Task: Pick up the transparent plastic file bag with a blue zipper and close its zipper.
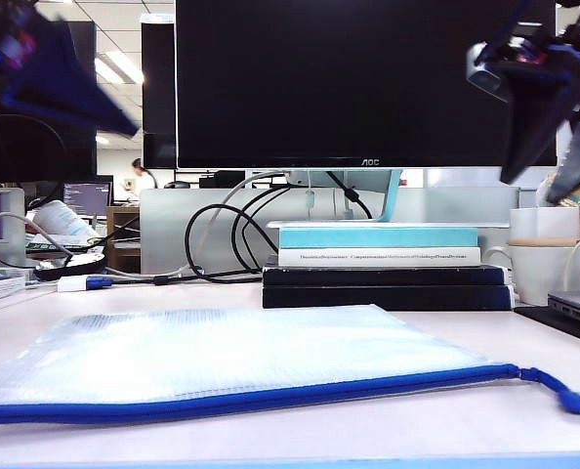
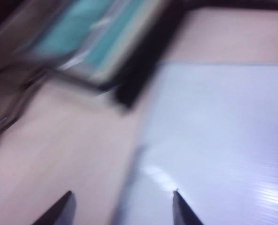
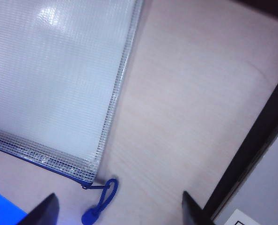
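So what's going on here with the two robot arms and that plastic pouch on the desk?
Nothing is being held right now. The transparent file bag lies flat on the desk, its blue zipper along the near edge and the pull tab at the right end. The left pincer and right pincer both hang above the bag with jaws apart, the right one over the tab corner. A stack of books sits behind.

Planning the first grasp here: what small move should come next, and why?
Probably lower the right gripper toward the pull tab. The bag lies flat on the table, held by neither arm; both grippers hang open above it, the left gripper over its other end.
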Motion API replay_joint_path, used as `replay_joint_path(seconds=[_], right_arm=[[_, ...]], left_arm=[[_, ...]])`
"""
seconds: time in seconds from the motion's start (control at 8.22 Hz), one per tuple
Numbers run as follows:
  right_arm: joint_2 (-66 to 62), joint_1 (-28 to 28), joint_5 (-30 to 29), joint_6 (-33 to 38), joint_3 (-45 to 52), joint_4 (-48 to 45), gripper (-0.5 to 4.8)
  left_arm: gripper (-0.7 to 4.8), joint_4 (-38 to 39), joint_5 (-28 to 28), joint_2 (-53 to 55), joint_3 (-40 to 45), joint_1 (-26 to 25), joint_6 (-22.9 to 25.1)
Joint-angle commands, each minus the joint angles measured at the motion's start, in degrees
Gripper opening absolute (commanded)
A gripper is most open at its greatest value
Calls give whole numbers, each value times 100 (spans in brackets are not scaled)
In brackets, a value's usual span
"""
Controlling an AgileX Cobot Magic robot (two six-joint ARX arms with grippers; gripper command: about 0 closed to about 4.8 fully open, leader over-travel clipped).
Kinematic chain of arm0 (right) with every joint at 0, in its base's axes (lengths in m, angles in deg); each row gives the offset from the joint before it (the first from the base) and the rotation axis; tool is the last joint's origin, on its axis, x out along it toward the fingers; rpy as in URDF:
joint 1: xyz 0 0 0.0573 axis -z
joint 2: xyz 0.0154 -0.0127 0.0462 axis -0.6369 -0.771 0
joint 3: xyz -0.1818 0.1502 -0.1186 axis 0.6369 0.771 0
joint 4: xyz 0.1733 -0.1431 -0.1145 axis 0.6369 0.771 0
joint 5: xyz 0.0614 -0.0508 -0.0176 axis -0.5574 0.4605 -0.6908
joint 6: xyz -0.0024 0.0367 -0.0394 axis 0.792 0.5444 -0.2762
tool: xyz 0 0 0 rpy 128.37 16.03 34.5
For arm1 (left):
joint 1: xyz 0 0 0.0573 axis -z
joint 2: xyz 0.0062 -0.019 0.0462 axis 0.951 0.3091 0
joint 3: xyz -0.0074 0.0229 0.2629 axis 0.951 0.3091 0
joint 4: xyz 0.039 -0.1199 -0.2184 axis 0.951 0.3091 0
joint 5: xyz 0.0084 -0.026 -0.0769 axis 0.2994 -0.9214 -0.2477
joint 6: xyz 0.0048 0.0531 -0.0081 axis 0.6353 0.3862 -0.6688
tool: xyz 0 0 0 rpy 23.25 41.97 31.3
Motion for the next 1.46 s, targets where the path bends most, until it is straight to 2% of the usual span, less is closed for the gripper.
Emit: replay_joint_path(seconds=[0.12,0.24,0.37,0.49,0.61,0.73,0.85,0.97,1.1,1.22,1.34,1.46], right_arm=[[973,498,-791,435,-15,-1091,320],[1648,955,-793,437,-13,-1565,305],[1880,1147,-796,520,17,-1744,304],[2334,1480,-960,927,365,-2577,296],[2518,1628,-1038,1137,605,-3069,256],[3152,1893,-1056,1792,1683,-4315,176],[3329,1836,-1045,1792,2055,-4559,92],[3731,1703,-1016,1832,2638,-4942,38],[5152,1613,-586,2046,3296,-5331,-6],[5606,1600,-546,2098,3480,-5340,-6],[6704,1565,232,2109,4256,-5698,-6],[7112,1543,417,2192,4666,-5814,-6]], left_arm=[[169,-260,1272,-385,-26,-20,-1080],[167,-319,599,-603,-20,-651,-1443],[134,-376,138,-616,9,-1091,-1585],[65,-503,-538,-616,125,-2050,-1947],[47,-503,-859,-616,153,-2409,-2127],[-6,-678,-802,-636,216,-2988,-2455],[-6,-741,-479,-660,225,-2804,-2531],[-6,-994,160,-949,415,-2337,-2570],[-6,-2284,839,-2876,1952,-1980,-3171],[-6,-2234,885,-3403,2358,-1978,-3314],[-6,-2197,1187,-4474,2920,-1978,-3370],[-6,-2149,1386,-4889,3106,-1978,-3453]])
